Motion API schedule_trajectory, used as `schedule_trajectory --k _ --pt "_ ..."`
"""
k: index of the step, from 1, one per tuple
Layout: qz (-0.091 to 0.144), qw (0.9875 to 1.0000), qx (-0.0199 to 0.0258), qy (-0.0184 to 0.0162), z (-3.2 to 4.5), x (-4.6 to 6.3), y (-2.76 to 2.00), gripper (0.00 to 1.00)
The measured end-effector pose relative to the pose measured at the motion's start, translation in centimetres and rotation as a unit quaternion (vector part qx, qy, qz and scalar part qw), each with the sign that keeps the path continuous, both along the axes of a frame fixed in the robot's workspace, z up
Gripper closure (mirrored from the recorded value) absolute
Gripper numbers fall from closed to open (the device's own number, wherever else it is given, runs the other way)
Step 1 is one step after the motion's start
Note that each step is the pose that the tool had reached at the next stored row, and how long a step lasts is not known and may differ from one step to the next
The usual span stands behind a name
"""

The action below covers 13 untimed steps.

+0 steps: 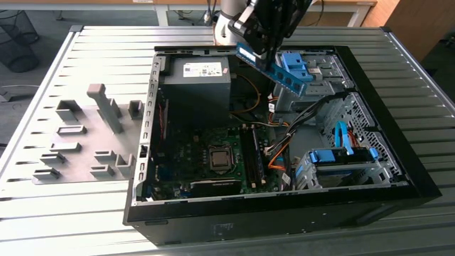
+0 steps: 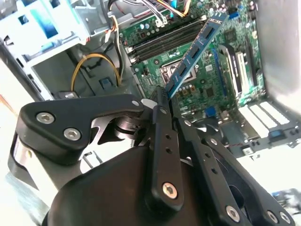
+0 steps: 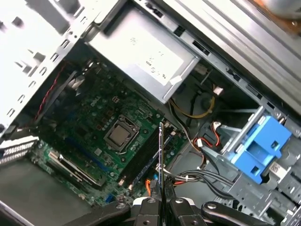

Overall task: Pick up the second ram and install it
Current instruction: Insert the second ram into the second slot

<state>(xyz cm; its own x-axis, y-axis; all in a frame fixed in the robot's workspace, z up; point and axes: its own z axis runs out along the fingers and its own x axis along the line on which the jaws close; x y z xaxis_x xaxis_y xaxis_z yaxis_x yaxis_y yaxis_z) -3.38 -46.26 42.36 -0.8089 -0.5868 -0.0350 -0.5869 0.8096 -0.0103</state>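
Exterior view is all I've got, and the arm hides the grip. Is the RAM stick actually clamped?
Observer: Yes. In the first wrist view the jaws of the gripper are shut on the second ram, which is seen edge-on.
Operator: Held where along it?
Observer: Near its middle. In the second wrist view one end of it juts free over the motherboard, with its row of black chips facing the camera.
Operator: Touching a slot?
Observer: No. Both wrist views show it apart from the DIMM slots.
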Motion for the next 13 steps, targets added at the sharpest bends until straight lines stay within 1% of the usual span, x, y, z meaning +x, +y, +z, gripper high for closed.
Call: schedule_trajectory --k 3,6,8,10,12,13 --pt "-0.027 0.9996 0.0 0.0 -0.08 0.0 0.0 0.86" --pt "-0.055 0.9985 0.0 0.0 -0.16 0.0 0.0 0.86" --pt "-0.072 0.9974 0.0 0.0 -0.22 0.0 0.0 0.86" --pt "-0.09 0.9959 0.0 0.0 -0.28 0.0 0.0 0.86" --pt "-0.108 0.9942 -0.0001 0.0 -0.33 0.0 0.0 0.86" --pt "-0.117 0.9931 -0.0002 0.0 -0.35 0.0 0.0 0.86"
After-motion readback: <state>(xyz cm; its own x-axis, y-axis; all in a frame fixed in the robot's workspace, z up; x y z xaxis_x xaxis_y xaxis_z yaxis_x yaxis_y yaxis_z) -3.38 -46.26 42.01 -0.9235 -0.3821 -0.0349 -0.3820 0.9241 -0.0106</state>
